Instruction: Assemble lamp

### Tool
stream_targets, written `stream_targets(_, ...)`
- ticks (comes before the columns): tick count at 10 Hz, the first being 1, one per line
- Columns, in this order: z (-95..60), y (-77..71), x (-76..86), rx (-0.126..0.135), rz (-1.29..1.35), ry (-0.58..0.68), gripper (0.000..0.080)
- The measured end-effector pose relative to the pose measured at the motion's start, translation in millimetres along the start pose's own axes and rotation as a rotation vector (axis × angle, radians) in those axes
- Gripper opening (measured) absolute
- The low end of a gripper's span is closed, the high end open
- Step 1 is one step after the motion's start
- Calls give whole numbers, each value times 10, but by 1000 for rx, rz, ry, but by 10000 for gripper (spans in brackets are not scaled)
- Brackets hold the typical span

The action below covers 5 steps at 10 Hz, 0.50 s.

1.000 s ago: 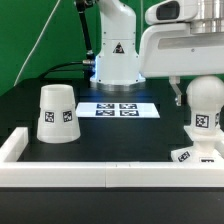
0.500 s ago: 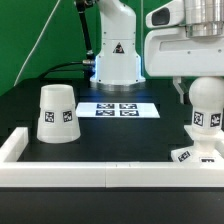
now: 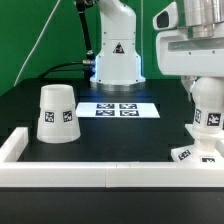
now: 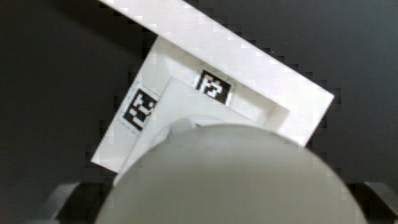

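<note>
nearest to us in the exterior view runs the long white rail (image 3: 100, 172), which turns a corner at the exterior view's left and fences the black table (image 3: 110, 135). just behind it, at the exterior view's right, lies the flat lamp base (image 3: 190, 155), one square tag facing us. the bulb (image 3: 207, 108) stands upright over that base with its ball head on top and a tag on its neck; we cannot tell whether its foot is seated in the base. the gripper (image 3: 205, 92) hangs down around the ball head. in the wrist view the rounded head fills the foreground with dark fingers (image 4: 71, 202) showing on either side of it and the tagged base below. whether the fingers press on the bulb or merely flank it we cannot tell. well apart, at the exterior view's left, the cone-shaped shade (image 3: 55, 113) sits narrow end up on the table, tag toward us. farther back, near the middle, lies the marker board (image 3: 119, 109). behind it rises the arm's white pedestal (image 3: 117, 58), and a green backdrop (image 3: 25, 40) closes the back.
</note>
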<state>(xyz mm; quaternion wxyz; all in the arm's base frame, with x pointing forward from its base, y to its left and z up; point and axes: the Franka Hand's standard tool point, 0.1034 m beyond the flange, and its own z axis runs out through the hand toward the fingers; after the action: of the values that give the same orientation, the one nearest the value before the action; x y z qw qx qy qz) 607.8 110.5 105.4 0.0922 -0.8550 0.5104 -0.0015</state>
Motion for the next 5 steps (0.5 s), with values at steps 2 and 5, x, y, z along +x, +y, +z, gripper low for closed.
stream_targets(2, -1, -8, -7, 5, 15, -3, 577)
stream_targets(5, -14, -7, 2, -7, -215, -8, 690)
